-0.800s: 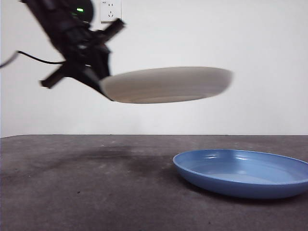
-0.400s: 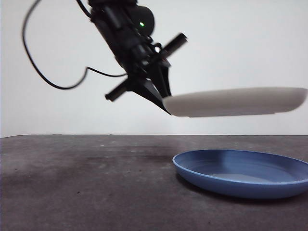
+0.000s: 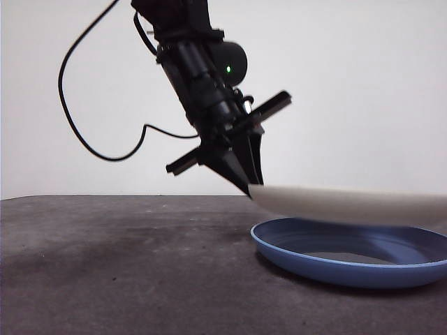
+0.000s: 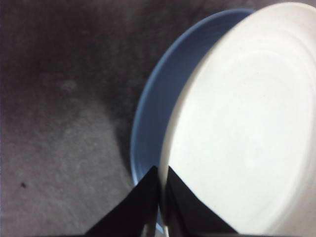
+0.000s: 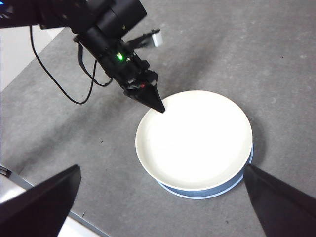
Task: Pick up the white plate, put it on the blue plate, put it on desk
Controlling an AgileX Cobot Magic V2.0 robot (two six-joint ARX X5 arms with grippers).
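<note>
**Nearly nested — white plate over blue plate**

Now pinched by the left gripper [image 3: 246, 187] at the rim: jaws closed tight on the edge of the white plate [image 3: 349, 204], seen as two black wedges meeting on that edge in the left wrist view. Held face up, close to level, hanging just above the blue plate [image 3: 349, 262] — apparently not yet seated, though contact at the far rim cannot be ruled out. Slightly off-centre from above: a thin blue crescent showing on the side away from the gripper.

Best done slowly. Lower straight down, keep the plate flat, nudge toward that crescent until the rims line up, then loosen the pinch only once the weight rests on the blue plate. Risk, as judged: an early release tipping the free edge, or the jaw tips scraping the blue rim.

Round, so no long axis to speak of; concave side up, gripped edge toward the left side of the desk [image 3: 105, 265], free edge toward the right edge.

Right gripper [image 5: 163, 207] waiting high above, jaws spread wide, holding nothing.
</note>
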